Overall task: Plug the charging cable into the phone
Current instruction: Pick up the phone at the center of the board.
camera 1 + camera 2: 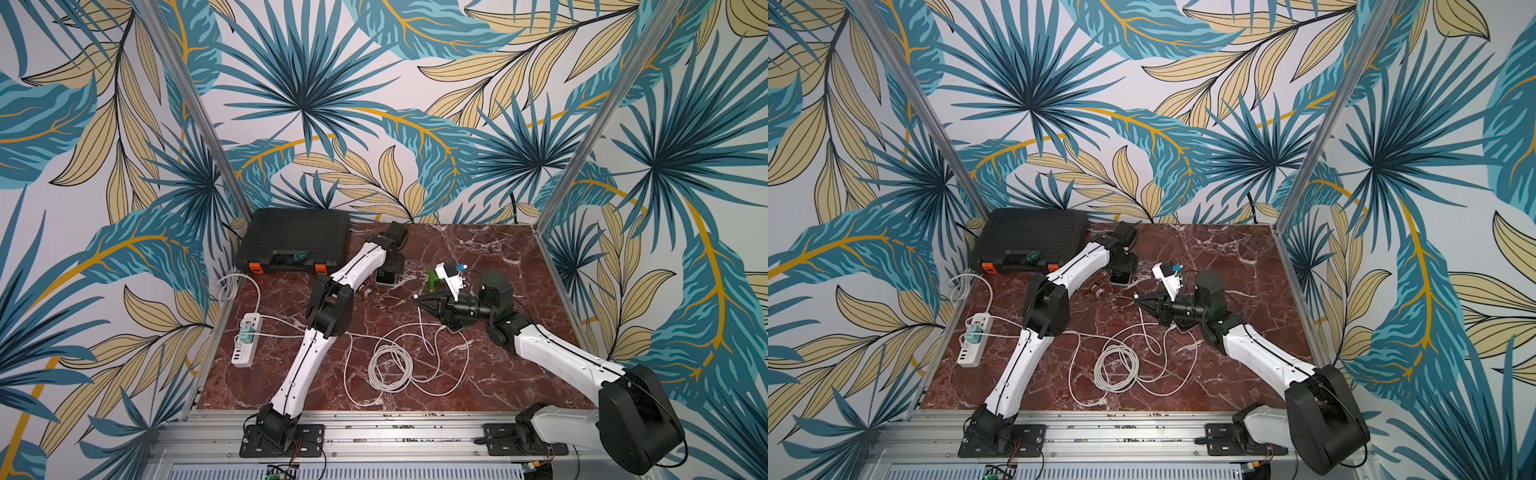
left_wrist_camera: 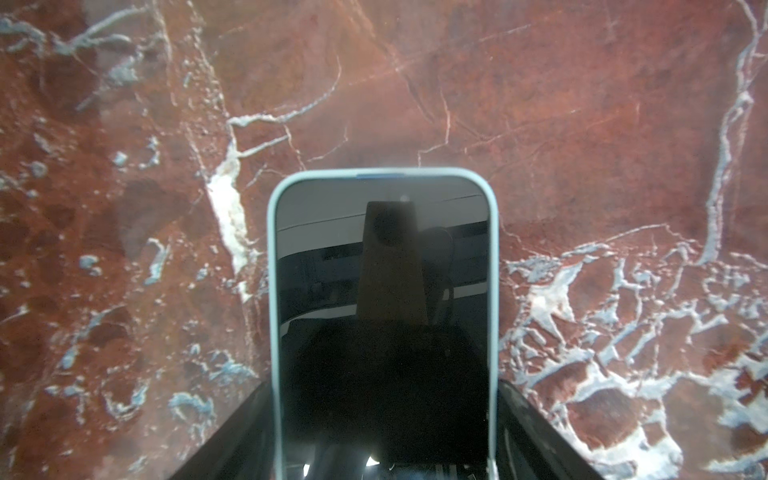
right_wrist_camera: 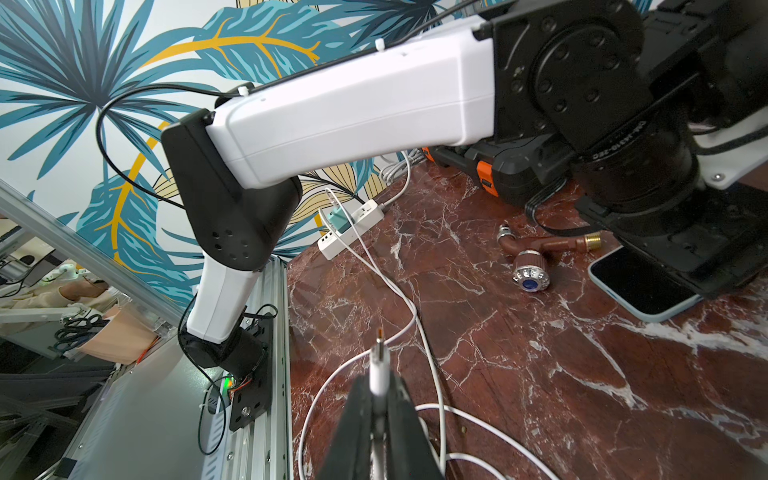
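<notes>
Phone: a dark-screened phone (image 1: 385, 277) in a pale blue case lies flat on the red marble table (image 1: 498, 257), at the centre of both top views, to the right of the lower right corner of the black tool case (image 1: 295, 241).
Left gripper: the left gripper (image 2: 383, 388) sits over the phone with one finger against each long edge of the case. I cannot tell if they press it.
Right gripper: the right gripper (image 3: 376, 395) is pressed together on the white plug (image 3: 379, 361) of the charging cable (image 1: 390, 368), metal tip pointing away from the fingers.
Phone edges: in the left wrist view its rounded end edge is uncovered. In the right wrist view one rounded end (image 3: 636, 286) sticks out from under the left gripper.
Open room: bare marble lies between plug and phone.
Near the phone: a brown tap fitting (image 3: 530, 266) lies just beside it, apart.
Cable slack: loops coil at lower centre of the top views, running left to the white power strip (image 1: 247, 340).
</notes>
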{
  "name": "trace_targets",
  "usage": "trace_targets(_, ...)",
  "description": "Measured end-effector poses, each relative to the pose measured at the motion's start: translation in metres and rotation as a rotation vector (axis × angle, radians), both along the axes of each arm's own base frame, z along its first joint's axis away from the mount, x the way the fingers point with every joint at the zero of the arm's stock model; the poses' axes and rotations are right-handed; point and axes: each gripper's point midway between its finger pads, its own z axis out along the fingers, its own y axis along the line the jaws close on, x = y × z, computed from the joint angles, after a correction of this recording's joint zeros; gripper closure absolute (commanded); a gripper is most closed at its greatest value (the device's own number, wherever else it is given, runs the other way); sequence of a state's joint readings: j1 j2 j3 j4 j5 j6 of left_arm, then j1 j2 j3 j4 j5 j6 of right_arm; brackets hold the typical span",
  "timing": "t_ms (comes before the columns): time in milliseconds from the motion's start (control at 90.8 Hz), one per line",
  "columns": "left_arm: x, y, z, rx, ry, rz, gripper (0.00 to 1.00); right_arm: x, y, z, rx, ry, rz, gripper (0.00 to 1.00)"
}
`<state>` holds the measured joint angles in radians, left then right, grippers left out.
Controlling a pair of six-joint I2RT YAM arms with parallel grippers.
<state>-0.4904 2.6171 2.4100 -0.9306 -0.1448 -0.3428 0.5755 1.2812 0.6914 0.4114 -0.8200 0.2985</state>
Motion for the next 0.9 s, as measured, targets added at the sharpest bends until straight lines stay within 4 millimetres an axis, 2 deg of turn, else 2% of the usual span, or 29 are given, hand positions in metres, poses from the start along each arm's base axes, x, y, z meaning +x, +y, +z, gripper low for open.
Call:
trace_targets(88, -0.001, -0.001, 0.002, -0.007, -0.006, -0.004, 0.66, 0.0, 0.0, 0.0, 0.0, 0.0, 0.0, 1.0)
trace_targets(275, -0.004, -0.004, 0.008, -0.03, 0.001, -0.014, 0.69, 0.0, 0.0, 0.0, 0.0, 0.0, 0.0, 1.0)
trace_targets(341, -0.004, -0.006, 0.019, -0.052, -0.008, -0.011, 0.69, 0.0, 0.0, 0.0, 0.001, -0.001, -0.001, 1.0)
trace_targets(408, -0.007, -0.007, 0.039, -0.088, -0.028, 0.002, 0.69, 0.0, 0.0, 0.0, 0.001, 0.003, -0.002, 1.0)
trace_targets(474, -0.012, -0.007, 0.072, -0.138, -0.065, 0.024, 0.69, 0.001, 0.0, 0.001, 0.004, 0.007, -0.008, 1.0)
trace_targets(518, -0.018, -0.006, 0.101, -0.176, -0.1, 0.046, 0.7, 0.002, 0.0, 0.001, 0.008, 0.01, -0.013, 1.0)
trace_targets(650, -0.042, 0.003, 0.204, -0.324, -0.254, 0.118, 0.7, 0.005, 0.0, -0.001, 0.021, 0.028, -0.036, 1.0)
trace_targets(727, -0.06, 0.007, 0.255, -0.403, -0.344, 0.144, 0.71, 0.009, 0.004, -0.008, 0.013, 0.051, -0.048, 1.0)
trace_targets(815, -0.08, 0.008, 0.289, -0.469, -0.407, 0.159, 0.72, 0.013, 0.012, -0.021, -0.008, 0.093, -0.054, 1.0)
trace_targets(903, -0.095, 0.005, 0.298, -0.499, -0.421, 0.164, 0.72, 0.017, 0.019, -0.029, -0.023, 0.12, -0.057, 1.0)
